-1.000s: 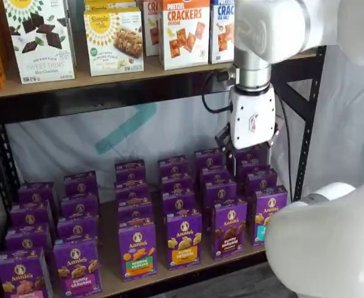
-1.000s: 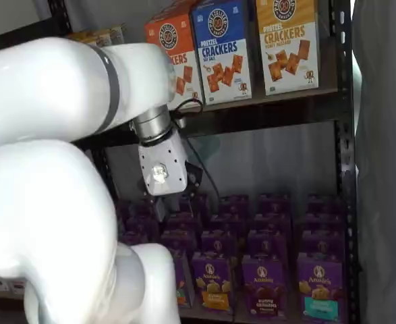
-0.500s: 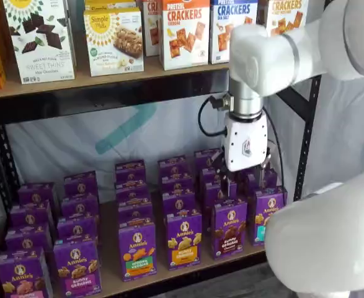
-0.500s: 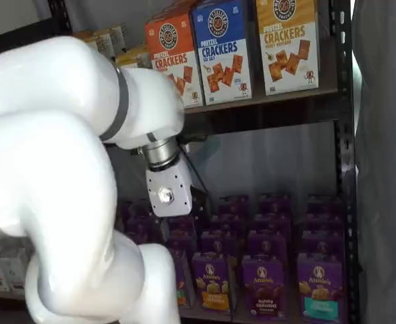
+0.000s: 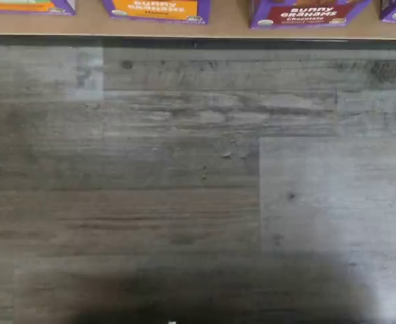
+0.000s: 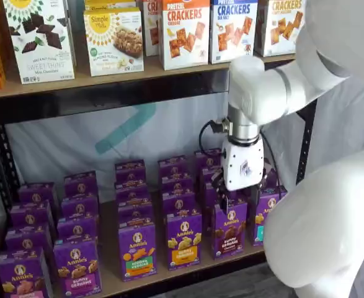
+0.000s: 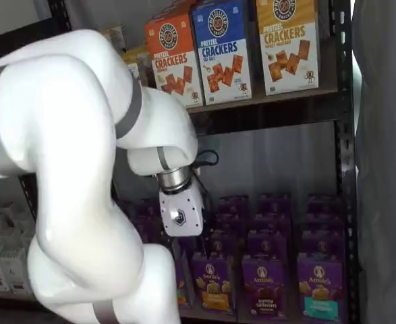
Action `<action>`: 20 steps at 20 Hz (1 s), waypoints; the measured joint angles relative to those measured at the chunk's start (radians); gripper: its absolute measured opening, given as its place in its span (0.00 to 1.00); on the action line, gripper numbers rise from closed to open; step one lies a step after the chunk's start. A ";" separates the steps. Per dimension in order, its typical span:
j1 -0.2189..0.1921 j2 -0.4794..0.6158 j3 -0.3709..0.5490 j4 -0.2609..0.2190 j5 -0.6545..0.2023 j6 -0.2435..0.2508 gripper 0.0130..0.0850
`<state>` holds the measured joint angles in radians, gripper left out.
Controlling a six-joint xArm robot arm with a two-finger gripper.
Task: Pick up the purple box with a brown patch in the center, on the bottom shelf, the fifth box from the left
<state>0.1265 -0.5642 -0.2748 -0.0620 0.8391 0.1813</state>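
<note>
Gripper (image 6: 236,196) over front row, fingers (image 6: 254,197) apart. Purple box (image 6: 229,228) just below fingers, upright at front edge of bottom shelf (image 6: 169,273), nothing clamped.

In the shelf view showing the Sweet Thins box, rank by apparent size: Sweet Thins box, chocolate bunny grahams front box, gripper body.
1. Sweet Thins box, largest.
2. Gripper body.
3. Purple box, smallest; gripper sits nearer the camera, so this is unsure.

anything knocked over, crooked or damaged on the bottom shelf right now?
Nothing stands out. The purple cartons on the bottom shelf stand upright in tidy rows in both shelf views, the purple box included. The gripper hangs just above it; no carton looks tipped or crushed.
</note>
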 joint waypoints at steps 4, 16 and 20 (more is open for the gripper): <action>-0.022 0.118 0.005 -0.030 -0.130 0.006 1.00; -0.101 0.589 -0.086 -0.155 -0.529 0.058 1.00; -0.134 0.703 -0.137 -0.192 -0.606 0.064 1.00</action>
<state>-0.0075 0.1388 -0.4120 -0.2541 0.2334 0.2449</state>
